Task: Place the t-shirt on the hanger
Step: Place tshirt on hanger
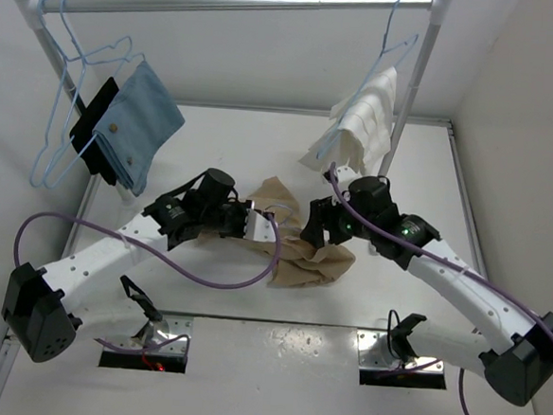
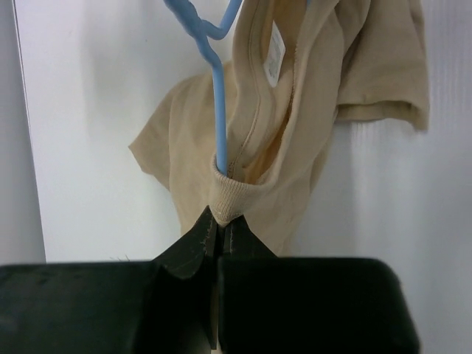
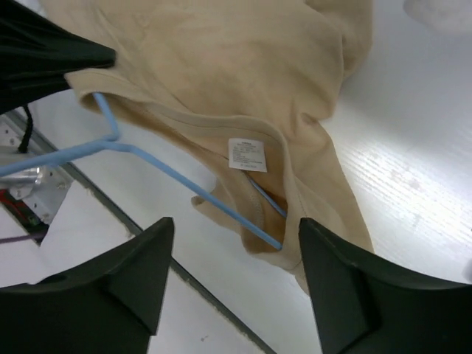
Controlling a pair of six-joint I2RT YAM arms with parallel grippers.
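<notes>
The soft tan-beige fabric t-shirt (image 1: 312, 263) lay crumpled on the table at the centre of the top view. My left gripper (image 2: 219, 227) was pinched shut on its ribbed collar (image 2: 230, 192); my right gripper (image 3: 234, 228) hung wide above it, holding nothing. The thin light-blue wire hanger (image 2: 219, 110) sat only partly inside the neck. With one pinch alone, I feared the wire slipping out.

Hanger (image 2: 219, 110) top cut off by frame edge; lower wire hidden inside t-shirt (image 2: 310, 133).
</notes>
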